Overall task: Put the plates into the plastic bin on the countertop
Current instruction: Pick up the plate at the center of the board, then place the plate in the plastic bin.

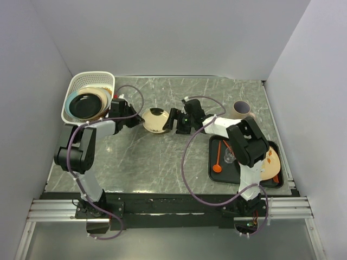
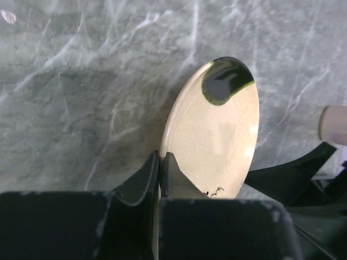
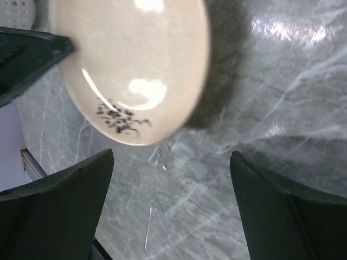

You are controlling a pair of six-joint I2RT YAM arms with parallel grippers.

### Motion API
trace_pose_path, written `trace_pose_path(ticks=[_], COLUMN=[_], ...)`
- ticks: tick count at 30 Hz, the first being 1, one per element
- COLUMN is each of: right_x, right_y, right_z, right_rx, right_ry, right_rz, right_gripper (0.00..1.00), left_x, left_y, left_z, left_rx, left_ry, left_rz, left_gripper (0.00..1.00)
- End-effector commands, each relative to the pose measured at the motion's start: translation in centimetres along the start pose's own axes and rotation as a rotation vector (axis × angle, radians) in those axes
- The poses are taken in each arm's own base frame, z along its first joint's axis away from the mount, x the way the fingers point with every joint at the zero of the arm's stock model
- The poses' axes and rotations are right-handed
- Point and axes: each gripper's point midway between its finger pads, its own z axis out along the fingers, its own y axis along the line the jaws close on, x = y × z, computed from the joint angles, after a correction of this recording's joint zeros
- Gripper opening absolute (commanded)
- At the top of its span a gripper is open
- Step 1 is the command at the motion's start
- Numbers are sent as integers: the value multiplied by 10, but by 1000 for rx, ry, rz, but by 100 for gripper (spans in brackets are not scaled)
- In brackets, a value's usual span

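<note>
My left gripper point(image 1: 140, 123) is shut on the rim of a small tan plate with a dark patch at its edge and holds it over the middle of the countertop point(image 1: 152, 162). In the left wrist view my gripper point(image 2: 161, 162) pinches the plate's point(image 2: 214, 135) near edge. My right gripper point(image 1: 172, 120) is open and empty, just right of the plate. In the right wrist view my gripper point(image 3: 171, 157) is apart from the plate point(image 3: 130, 59). The white plastic bin point(image 1: 92, 76) at the back left holds a stack topped by a dark brown plate point(image 1: 85, 105).
A flat black tray point(image 1: 225, 176) at the front right holds an orange spoon point(image 1: 217, 160) and a cream plate with orange marks point(image 1: 271, 162), partly hidden by my right arm. A tan cup point(image 1: 240, 110) lies behind the tray.
</note>
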Motion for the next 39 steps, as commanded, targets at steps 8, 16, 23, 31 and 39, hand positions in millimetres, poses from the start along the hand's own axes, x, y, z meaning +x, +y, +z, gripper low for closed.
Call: trace_pose_path(ticks=[8, 16, 23, 31, 39], right_x=[-2, 10, 12, 13, 15], right_y=[26, 32, 31, 31, 29], right_z=[-29, -16, -15, -13, -10], right_rx=[-74, -60, -50, -54, -54], right_ry=[-36, 17, 22, 30, 39], right_rz=[-66, -94, -101, -100, -97], right_gripper=[95, 95, 95, 95, 95], left_x=[-42, -71, -101, -132, -141], left_y=[-34, -26, -8, 23, 44], left_z=[-51, -86, -114, -149, -170], left_rx=[12, -9, -34, -77, -70], left_ry=[-148, -228, -297, -378, -431], left_rz=[68, 56, 32, -16, -86], left_gripper=[1, 1, 1, 1, 1])
